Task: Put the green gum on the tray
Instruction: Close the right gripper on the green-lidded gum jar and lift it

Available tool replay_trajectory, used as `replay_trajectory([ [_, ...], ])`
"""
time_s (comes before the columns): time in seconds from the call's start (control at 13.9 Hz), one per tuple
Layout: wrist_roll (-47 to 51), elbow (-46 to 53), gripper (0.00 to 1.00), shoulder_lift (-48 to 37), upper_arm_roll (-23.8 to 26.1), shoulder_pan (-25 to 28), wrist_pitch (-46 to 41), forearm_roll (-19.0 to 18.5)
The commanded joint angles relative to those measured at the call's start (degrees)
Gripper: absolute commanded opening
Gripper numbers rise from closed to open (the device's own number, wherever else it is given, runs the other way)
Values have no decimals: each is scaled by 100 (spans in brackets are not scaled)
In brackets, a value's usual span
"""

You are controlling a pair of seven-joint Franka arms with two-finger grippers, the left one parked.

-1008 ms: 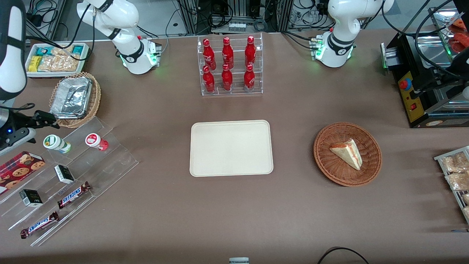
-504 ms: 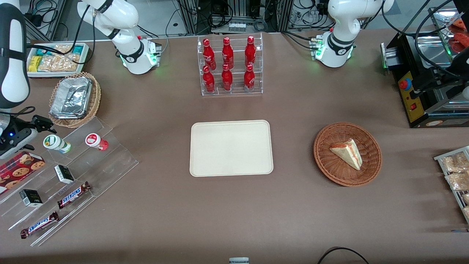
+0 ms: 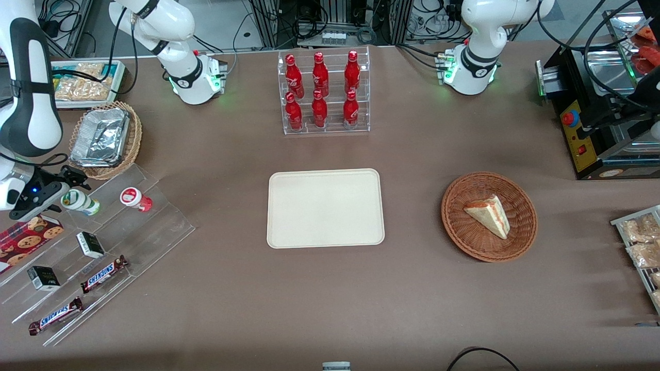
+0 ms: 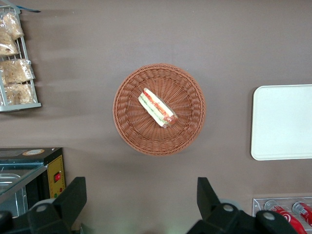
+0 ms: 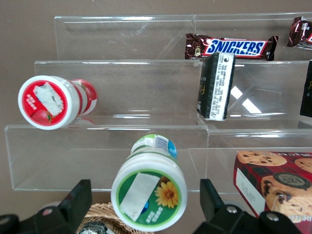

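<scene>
The green gum [image 3: 80,201] is a white bottle with a green label, and it rests tilted on the highest step of a clear acrylic stand [image 3: 149,226]. Its green, flower-printed lid [image 5: 148,199] faces the right wrist camera. My right gripper [image 3: 63,191] hovers right at the bottle, open. In the wrist view the gripper [image 5: 144,192] has a dark finger [image 5: 77,197] on either side of the lid, with a gap to each. The cream tray [image 3: 325,208] lies bare at the table's middle, well away toward the parked arm's end; it also shows in the left wrist view [image 4: 282,122].
A red-lidded bottle [image 3: 135,198] lies near the gum, on the next step down. Lower steps hold black boxes [image 3: 90,244] and Snickers bars [image 3: 103,273]; a cookie box [image 3: 26,236] is on the gum's step. A basket with a foil tray [image 3: 100,136] sits close by. A cola rack [image 3: 326,93] and sandwich basket [image 3: 489,216] stand elsewhere.
My right gripper has come nearer to the front camera and closed in on the green gum, now reaching its lid. The gum and the tray have not moved.
</scene>
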Motion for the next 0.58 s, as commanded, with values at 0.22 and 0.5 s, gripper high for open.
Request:
replay_trajectory([
  [0.22,-38,-98,0,-105,37,-49,107,-11],
  [0.5,355,341,0,-132,89,99,-366,-11],
])
